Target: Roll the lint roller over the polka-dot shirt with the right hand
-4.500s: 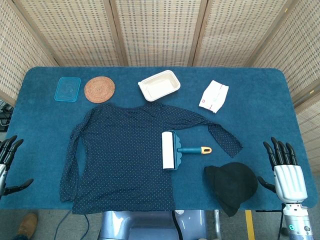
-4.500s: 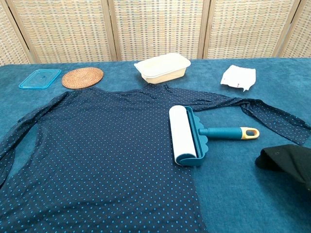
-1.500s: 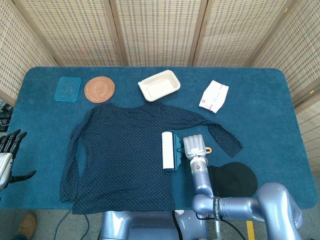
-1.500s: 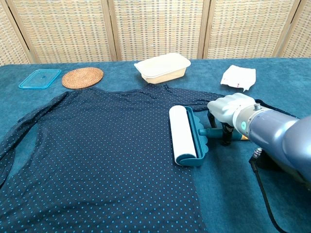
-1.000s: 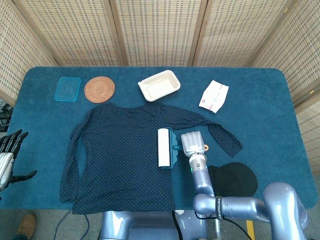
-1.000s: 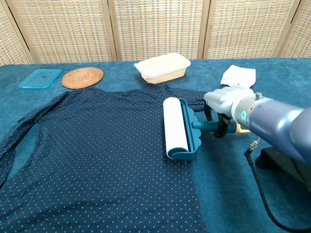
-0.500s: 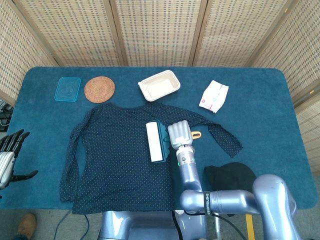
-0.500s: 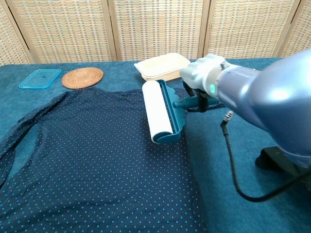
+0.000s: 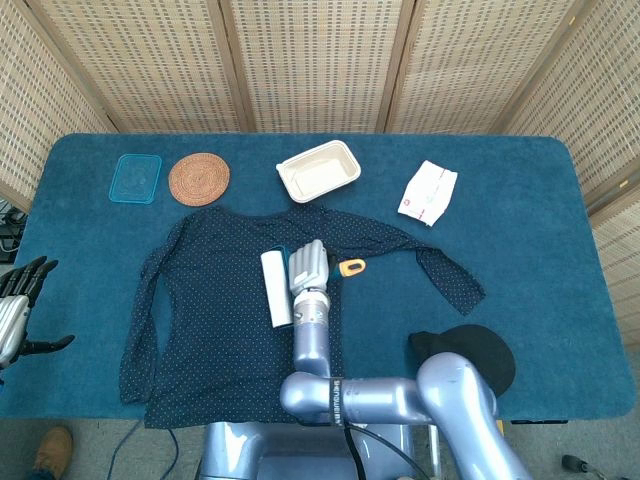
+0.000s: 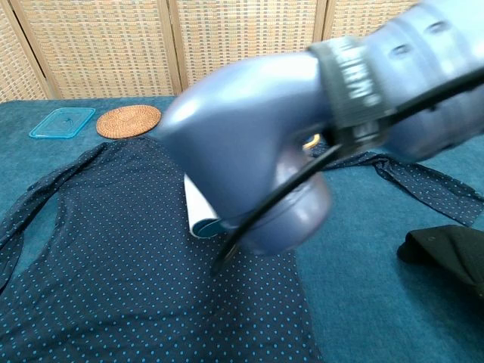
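L hand idles off the table's left edge, fingers apart, holding nothing. Polka-dot shirt lies flat mid-table, lint roller on its chest w/ the drum touching fabric. R hand is clamped on the handle just right of the drum. Rolling's underway by the look of it; most of the shirt is left.

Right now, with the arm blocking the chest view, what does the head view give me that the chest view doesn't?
Only the head view shows the right hand gripping the lint roller on the polka-dot shirt, the idle left hand, the white tray and the folded white cloth. Only the chest view shows the right arm's blurred bulk close up, hiding mid-table. Both show the shirt, the roller's white drum, its yellow handle tip, the woven coaster, the blue lid and the black cap.
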Action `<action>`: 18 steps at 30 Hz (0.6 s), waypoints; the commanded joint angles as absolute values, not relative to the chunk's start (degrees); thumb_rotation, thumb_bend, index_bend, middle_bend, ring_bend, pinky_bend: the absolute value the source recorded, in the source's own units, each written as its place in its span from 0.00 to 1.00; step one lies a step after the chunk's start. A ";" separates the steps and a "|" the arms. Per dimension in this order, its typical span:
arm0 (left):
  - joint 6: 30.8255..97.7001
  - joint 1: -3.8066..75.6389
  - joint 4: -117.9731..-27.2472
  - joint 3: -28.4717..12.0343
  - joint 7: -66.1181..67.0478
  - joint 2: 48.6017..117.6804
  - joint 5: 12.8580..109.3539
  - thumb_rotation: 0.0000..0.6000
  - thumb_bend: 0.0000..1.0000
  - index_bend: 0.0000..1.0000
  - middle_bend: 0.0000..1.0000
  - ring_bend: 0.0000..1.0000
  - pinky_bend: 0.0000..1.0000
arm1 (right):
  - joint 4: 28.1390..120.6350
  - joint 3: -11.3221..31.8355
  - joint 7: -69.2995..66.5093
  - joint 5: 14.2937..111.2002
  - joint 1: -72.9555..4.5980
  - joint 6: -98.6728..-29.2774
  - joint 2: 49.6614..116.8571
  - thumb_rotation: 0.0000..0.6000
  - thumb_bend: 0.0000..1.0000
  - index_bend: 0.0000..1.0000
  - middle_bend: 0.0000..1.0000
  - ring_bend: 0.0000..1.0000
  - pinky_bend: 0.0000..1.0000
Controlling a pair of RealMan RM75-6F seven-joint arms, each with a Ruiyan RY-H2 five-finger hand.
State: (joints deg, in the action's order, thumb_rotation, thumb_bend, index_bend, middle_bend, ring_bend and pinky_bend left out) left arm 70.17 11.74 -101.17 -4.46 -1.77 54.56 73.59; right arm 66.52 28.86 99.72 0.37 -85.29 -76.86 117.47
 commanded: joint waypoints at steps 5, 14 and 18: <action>69.65 12.11 -101.06 -4.58 -0.96 54.87 72.59 1.00 0.00 0.00 0.00 0.00 0.00 | 58.93 30.45 104.82 -0.79 -88.76 -75.54 122.36 1.00 0.98 0.79 1.00 1.00 1.00; 69.57 12.31 -101.14 -4.50 -0.16 55.17 72.19 1.00 0.00 0.00 0.00 0.00 0.00 | 56.41 27.45 109.19 1.26 -86.99 -76.59 123.11 1.00 0.98 0.80 1.00 1.00 1.00; 69.88 12.18 -101.28 -4.39 -0.01 55.18 72.31 1.00 0.00 0.00 0.00 0.00 0.00 | 57.52 25.82 110.03 2.71 -84.75 -78.01 121.84 1.00 0.98 0.80 1.00 1.00 1.00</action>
State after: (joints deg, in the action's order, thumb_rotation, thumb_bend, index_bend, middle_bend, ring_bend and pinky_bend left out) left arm 69.85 12.19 -101.26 -4.40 -0.03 55.17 72.29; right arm 57.00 26.41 109.60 2.21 -85.55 -77.39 122.41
